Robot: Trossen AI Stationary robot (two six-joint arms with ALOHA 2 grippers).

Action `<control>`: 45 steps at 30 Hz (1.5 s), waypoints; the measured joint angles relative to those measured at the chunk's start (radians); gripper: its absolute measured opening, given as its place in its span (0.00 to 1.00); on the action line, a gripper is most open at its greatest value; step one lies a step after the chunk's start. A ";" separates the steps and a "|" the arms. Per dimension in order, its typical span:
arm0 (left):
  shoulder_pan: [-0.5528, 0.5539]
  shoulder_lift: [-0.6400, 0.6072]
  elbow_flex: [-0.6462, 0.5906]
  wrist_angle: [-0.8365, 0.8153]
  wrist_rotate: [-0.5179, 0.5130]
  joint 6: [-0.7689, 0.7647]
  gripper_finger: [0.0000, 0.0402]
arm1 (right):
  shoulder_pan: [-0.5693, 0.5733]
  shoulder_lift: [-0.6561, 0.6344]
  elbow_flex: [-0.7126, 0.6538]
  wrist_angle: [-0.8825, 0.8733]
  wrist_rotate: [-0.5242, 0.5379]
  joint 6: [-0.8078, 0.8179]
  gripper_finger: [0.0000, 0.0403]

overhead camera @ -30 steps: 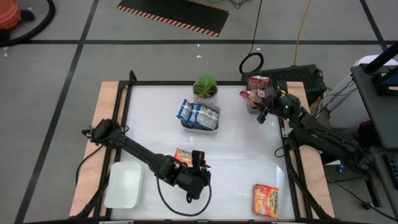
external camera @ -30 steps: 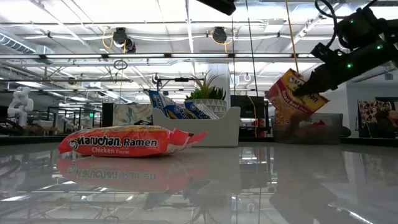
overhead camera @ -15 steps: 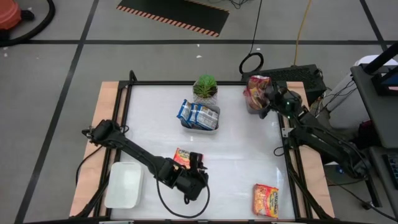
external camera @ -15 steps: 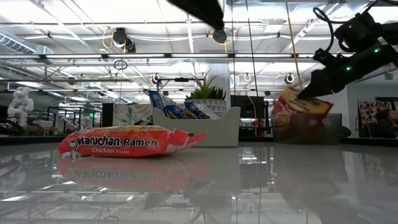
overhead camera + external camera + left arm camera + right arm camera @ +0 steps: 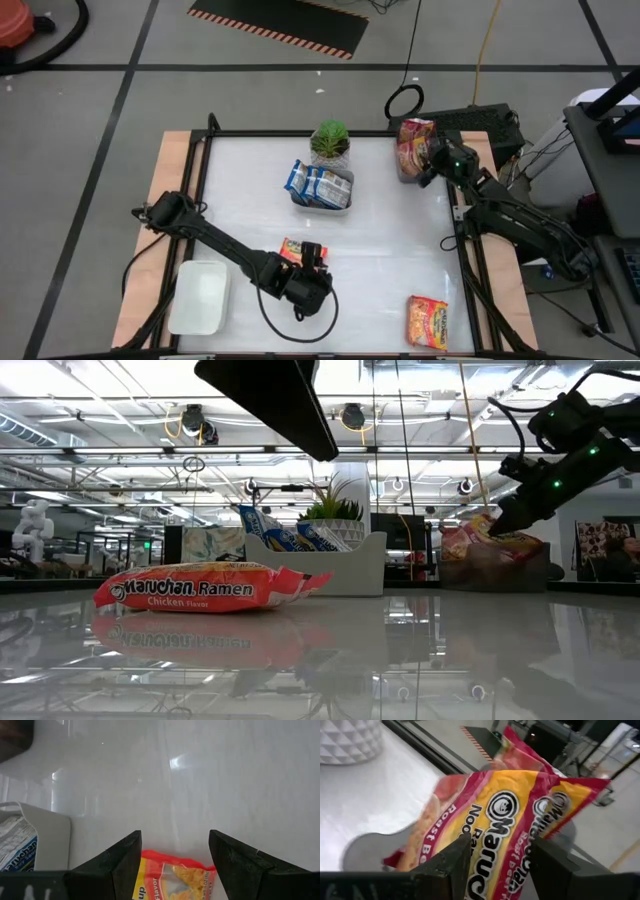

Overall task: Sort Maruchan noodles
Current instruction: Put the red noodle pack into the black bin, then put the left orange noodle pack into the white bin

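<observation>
From above, the right hand (image 5: pixel 428 165) hangs at the far right corner of the table (image 5: pixel 390 250), right over a grey tray (image 5: pixel 405 172) stuffed with red-and-yellow noodle packets (image 5: pixel 412 140). A second ago it held one of those packets up in the air beside the tray; now that packet lies in the tray with the others and the fingers stand apart, gripping nothing. The left hand (image 5: pixel 312 262) is well above the near middle of the table, fingers apart, with an orange packet (image 5: pixel 291 250) just ahead of it; it has crept a little closer to that packet. Farther off sit a white tray (image 5: pixel 322 197) of blue packets (image 5: pixel 312 181), a small plant (image 5: pixel 330 140), an empty white tray (image 5: pixel 199 297) and another orange packet (image 5: pixel 427 320) at the near right.

From table height, the right hand (image 5: pixel 507 520) touches the top of the packets (image 5: pixel 480 538) in the grey tray (image 5: pixel 495 572), where earlier a packet dangled from it. An orange chicken packet (image 5: pixel 200 588) lies flat in front.

The left wrist view shows its two fingers (image 5: pixel 125 862) spread, the orange packet (image 5: pixel 172 877) between them on the table, not clamped.

The right wrist view shows its fingers (image 5: pixel 452 865) apart just over the red-and-yellow packets (image 5: pixel 505 815)
</observation>
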 joint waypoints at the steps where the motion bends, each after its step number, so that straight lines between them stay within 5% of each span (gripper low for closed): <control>1: 0.000 0.000 0.000 0.000 0.001 0.005 0.59 | 0.000 0.000 0.000 -0.002 0.015 -0.004 0.42; 11: 0.014 0.000 0.000 0.007 0.002 0.022 0.59 | 0.000 -0.013 0.000 -0.061 0.117 0.002 0.42; 28: 0.011 -0.036 0.000 -0.045 0.035 0.005 0.59 | 0.081 -0.212 0.044 -0.152 0.104 0.220 0.42; 37: -0.030 -0.117 0.000 -0.114 0.049 -0.062 0.59 | 0.181 -0.227 0.087 -0.105 -0.284 0.583 0.42; 45: -0.071 -0.130 0.000 -0.122 0.052 -0.065 0.59 | 0.390 -0.228 0.088 -0.084 -0.303 0.739 0.42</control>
